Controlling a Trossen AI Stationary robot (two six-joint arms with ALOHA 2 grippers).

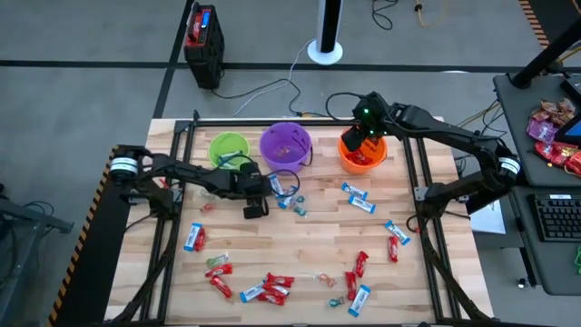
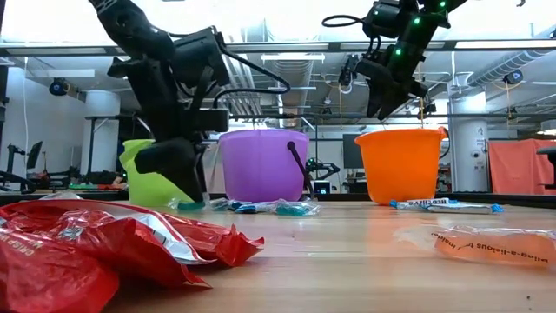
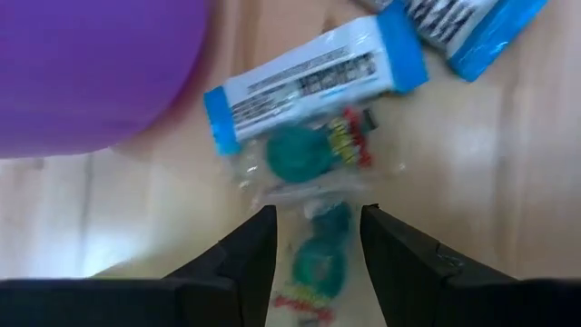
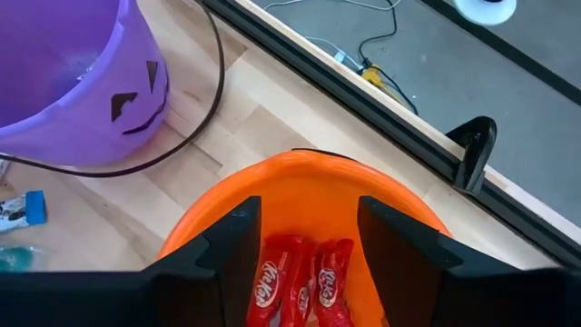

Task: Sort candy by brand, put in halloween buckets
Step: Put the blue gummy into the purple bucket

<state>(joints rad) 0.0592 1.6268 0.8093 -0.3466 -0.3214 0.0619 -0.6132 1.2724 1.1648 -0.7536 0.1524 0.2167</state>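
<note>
On a wooden table point(image 1: 309, 245), the left gripper point(image 3: 318, 238) hangs low beside the purple bucket point(image 1: 286, 143), its fingers parted around a small clear-wrapped green candy point(image 3: 320, 256) without yet pinching it. The right gripper point(image 4: 304, 238) hovers, fingers spread and empty, over the orange bucket point(image 4: 300, 195), which holds red-wrapped bars point(image 4: 300, 282). Red and blue-and-white candies point(image 1: 272, 289) lie scattered across the table, and the lime green bucket point(image 1: 227, 148) stands beside the purple one.

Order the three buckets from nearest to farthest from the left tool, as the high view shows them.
From the left tool, low near the table:
1. Purple bucket, just behind the tool.
2. Green bucket, behind it, toward the left arm's side.
3. Orange bucket, far toward the right arm's side, under the right tool.
</note>
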